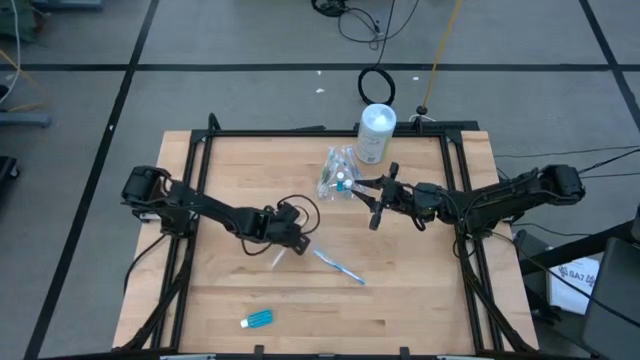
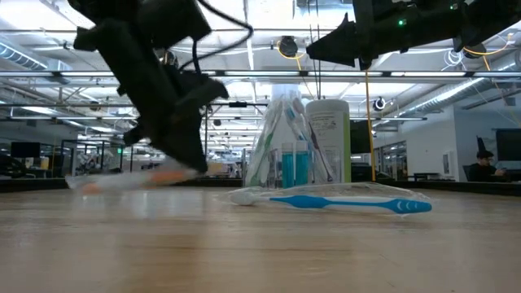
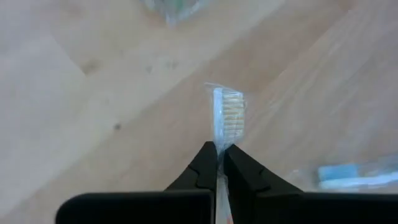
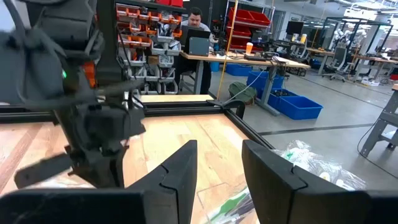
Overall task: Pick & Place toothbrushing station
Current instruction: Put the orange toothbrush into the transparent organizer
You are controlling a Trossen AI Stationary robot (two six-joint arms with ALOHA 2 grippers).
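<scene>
1. We see the left gripper (image 1: 291, 240) low over the middle of the wooden table (image 1: 420, 300), fingers pinched tight on a wrapped toothbrush (image 3: 226, 112). In the left wrist view the bristle head pokes out just past the fingertips (image 3: 205, 163).
2. From the low view that toothbrush (image 2: 122, 181) sits tilted, one end near the tabletop.
3. The right gripper (image 1: 378, 203) hangs above the table's far-middle area, just beside the clear plastic bag (image 1: 338, 172). Its jaws stand partly apart in its own wrist view, with nothing between them that we can see.
4. The bag stands upright holding toothbrushes and a blue tube; a white canister (image 1: 375, 132) is right behind it at the far edge.
5. A blue-handled toothbrush (image 1: 340, 267) lies flat on the table just beside the left gripper, toward the near side.
6. A small blue toothpaste tube (image 1: 257, 320) lies by itself near the front edge, well apart from everything else.
</scene>
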